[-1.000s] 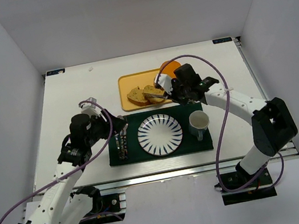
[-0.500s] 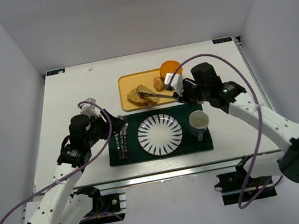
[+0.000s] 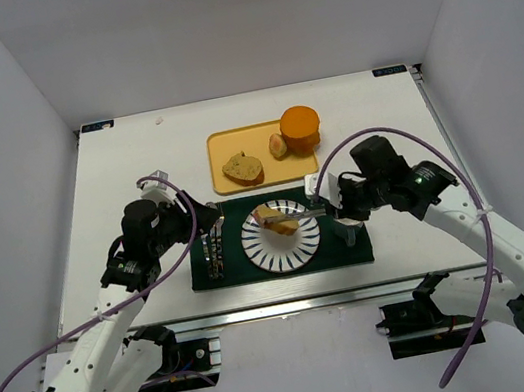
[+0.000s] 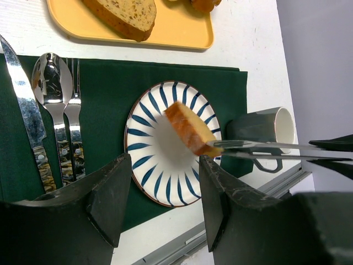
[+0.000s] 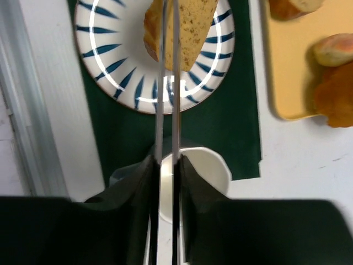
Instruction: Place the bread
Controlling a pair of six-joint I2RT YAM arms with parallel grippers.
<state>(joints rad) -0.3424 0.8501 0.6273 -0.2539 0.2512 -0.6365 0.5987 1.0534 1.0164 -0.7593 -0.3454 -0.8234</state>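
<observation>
My left gripper (image 4: 162,185) stays out of the work, spread and empty, near the cutlery (image 3: 213,250). The second slice (image 3: 242,168) lies on the tray (image 3: 223,147). One bread slice (image 4: 190,128) hangs tilted above the plate (image 3: 257,253), pinched in the tongs (image 4: 259,146). My right gripper (image 5: 165,165) squeezes these for reach.

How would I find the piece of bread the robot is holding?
Find the dark green cloth mat, then the round white plate with blue stripes on it. The golden-tan bread slice is tilted over that plate, pinched in thin metal tongs; the other slice lies flat on the yellow tray.
</observation>
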